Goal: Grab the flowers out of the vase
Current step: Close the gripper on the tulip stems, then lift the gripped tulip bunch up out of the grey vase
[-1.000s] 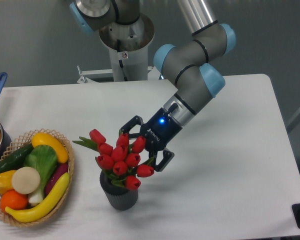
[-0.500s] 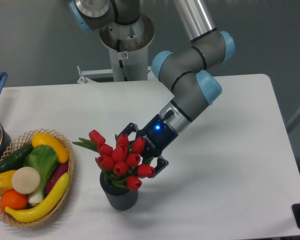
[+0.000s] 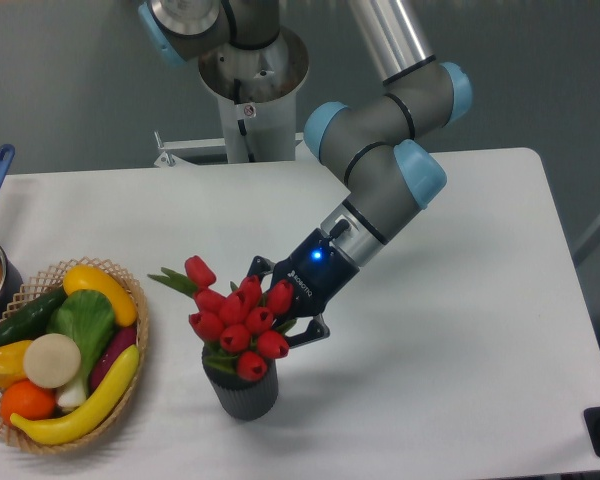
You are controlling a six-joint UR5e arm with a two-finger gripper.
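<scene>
Since the flowers [image 3: 238, 320] stand in the vase [image 3: 242, 389] near table [image 3: 460, 330] centre, the gripper [image 3: 280, 312] reaches from the right, fingers apparently pinching the bunch.

The flowers [image 3: 238, 320] looked like smooth, slightly glossy red plastic buds with matt green leaves. The vase [image 3: 243, 393] was matt dark grey with ribbed sides. The gripper [image 3: 285, 310] was black, hard and faintly shiny. The basket [image 3: 135, 345] was rough woven wicker. The table [image 3: 460, 300] was smooth matt white.
</scene>
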